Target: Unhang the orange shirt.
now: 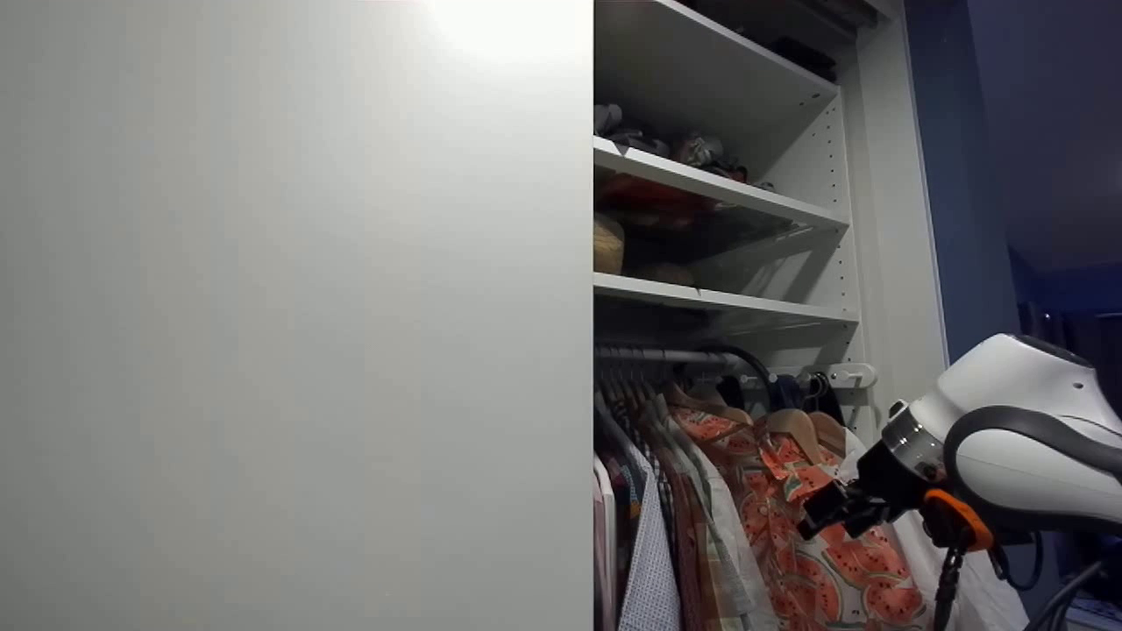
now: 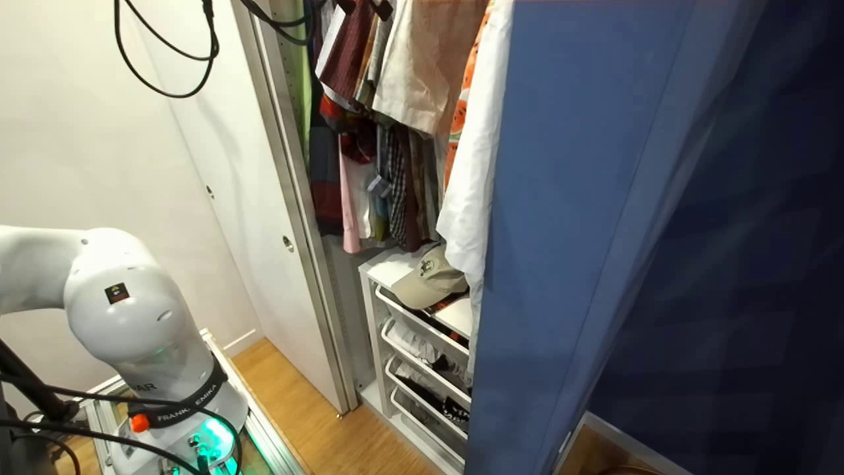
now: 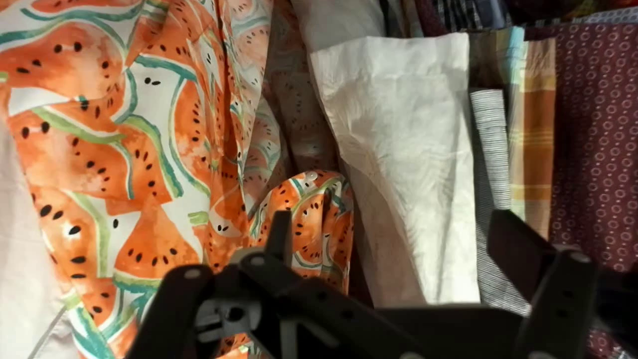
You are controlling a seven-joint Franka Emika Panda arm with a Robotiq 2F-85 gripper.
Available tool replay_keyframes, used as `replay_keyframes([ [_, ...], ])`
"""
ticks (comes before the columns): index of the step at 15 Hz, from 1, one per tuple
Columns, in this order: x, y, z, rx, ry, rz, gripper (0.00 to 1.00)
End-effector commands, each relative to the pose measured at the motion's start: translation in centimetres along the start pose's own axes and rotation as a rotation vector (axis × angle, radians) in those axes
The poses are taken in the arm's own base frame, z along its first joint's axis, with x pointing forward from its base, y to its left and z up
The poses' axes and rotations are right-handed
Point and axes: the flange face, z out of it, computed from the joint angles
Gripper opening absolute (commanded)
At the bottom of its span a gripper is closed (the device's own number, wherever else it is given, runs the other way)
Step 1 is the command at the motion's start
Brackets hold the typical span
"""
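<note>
The orange shirt, with its watermelon print, hangs near the open end of the rail in an exterior view (image 1: 815,570). A strip of it shows in an exterior view (image 2: 463,99), and it fills the left of the wrist view (image 3: 149,174). A wooden hanger (image 1: 791,428) stands at its collar. More watermelon fabric hangs under a hanger behind; I cannot tell whether it is the same garment. My gripper (image 1: 829,524) is in front of the shirt. In the wrist view the gripper (image 3: 391,218) is open and empty, its left finger overlapping the shirt's buttoned sleeve end.
A cream garment (image 3: 428,149) hangs between the finger lines, with several other shirts to its right. A white garment (image 2: 476,152) hangs beside the orange shirt. Shelves (image 1: 727,298) and the rail (image 1: 657,354) are above. A white panel (image 1: 298,315) blocks much of an exterior view.
</note>
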Motion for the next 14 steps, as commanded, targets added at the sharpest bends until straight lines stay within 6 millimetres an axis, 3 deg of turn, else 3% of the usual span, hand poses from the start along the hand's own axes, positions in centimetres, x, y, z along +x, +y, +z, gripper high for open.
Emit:
replay_keyframes([
  [1,0.3,0.3,-0.2,0.008,0.008,0.033,1.00],
  [4,3.1,4.1,-4.8,-0.125,0.174,0.051,1.00],
  [7,5.2,6.7,-7.0,-0.213,0.326,0.083,1.00],
  [10,7.4,8.1,-7.2,-0.218,0.477,0.082,1.00],
  [13,8.7,11.7,-6.1,-0.242,0.561,0.180,1.00],
  [14,7.2,9.7,-6.5,-0.221,0.519,0.125,1.00],
])
